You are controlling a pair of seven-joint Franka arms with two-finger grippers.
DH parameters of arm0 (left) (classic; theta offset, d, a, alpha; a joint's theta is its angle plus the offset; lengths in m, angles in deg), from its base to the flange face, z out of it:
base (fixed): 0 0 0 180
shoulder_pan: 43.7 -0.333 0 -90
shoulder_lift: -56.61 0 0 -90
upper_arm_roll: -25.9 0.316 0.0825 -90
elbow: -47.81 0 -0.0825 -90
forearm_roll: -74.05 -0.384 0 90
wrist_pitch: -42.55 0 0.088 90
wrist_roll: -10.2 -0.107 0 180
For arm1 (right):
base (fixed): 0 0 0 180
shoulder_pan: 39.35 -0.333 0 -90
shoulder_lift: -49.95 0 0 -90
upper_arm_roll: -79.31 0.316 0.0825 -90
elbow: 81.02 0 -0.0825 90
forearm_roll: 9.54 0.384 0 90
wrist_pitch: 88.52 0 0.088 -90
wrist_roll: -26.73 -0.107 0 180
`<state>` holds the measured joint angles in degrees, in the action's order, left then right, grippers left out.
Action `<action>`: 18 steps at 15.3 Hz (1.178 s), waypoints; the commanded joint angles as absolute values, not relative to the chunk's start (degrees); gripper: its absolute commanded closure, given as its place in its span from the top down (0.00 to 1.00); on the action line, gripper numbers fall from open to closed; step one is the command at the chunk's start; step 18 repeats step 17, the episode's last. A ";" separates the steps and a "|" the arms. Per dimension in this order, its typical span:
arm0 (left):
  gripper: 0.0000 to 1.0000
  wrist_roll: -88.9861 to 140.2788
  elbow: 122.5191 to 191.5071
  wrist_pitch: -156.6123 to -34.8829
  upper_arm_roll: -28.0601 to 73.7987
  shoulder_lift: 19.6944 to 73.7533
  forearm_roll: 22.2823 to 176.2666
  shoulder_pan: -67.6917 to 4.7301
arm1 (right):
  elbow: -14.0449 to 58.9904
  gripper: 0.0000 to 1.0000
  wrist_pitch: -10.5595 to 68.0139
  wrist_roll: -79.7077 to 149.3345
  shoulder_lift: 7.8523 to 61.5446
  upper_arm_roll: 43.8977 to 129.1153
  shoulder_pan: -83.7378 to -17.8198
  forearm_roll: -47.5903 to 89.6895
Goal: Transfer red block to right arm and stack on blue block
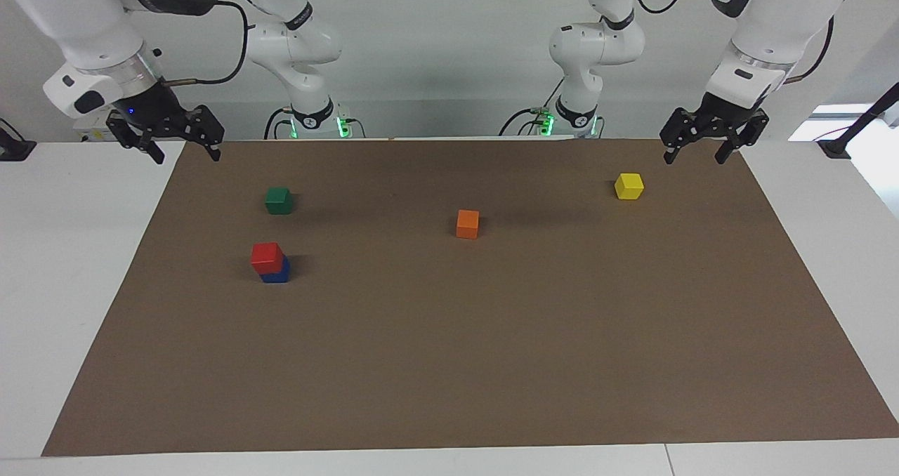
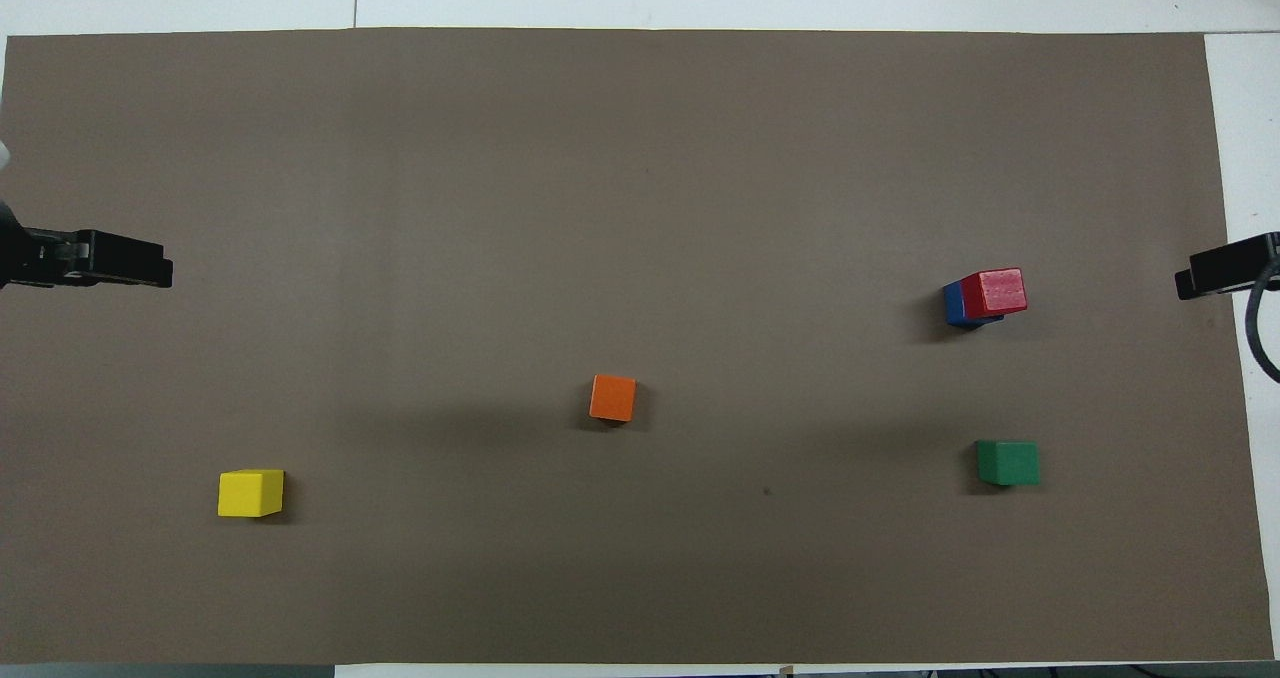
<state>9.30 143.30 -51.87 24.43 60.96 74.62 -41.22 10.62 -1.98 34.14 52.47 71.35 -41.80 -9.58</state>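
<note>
Both grippers, right (image 1: 181, 150) & left (image 1: 699, 150), spread apart over brown mat (image 1: 491, 364) edges, white wall.

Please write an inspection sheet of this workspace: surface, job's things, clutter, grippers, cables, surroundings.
Surface: brown mat on a white table.
Job's things: red block sits on blue block, slightly offset.
Clutter: green block, orange block, yellow block, each apart.
Grippers: right gripper and left gripper open, empty, raised at the mat's side edges.
Cables: black cables along the arms.
Surroundings: plain wall.

Red block (image 1: 267, 257) sits on blue block (image 1: 277, 273) (seemingly slightly offset).
</note>
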 commanded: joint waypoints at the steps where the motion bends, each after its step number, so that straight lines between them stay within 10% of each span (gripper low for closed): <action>1: 1.00 8.97 144.67 -52.55 24.14 62.23 73.61 -41.68 | 15.65 1.00 -1.95 35.69 56.63 71.13 -41.73 -9.19; 18: 1.00 8.97 144.67 -52.55 24.14 62.23 73.61 -41.68 | 14.87 1.00 -2.56 35.16 55.93 71.22 -42.08 -13.23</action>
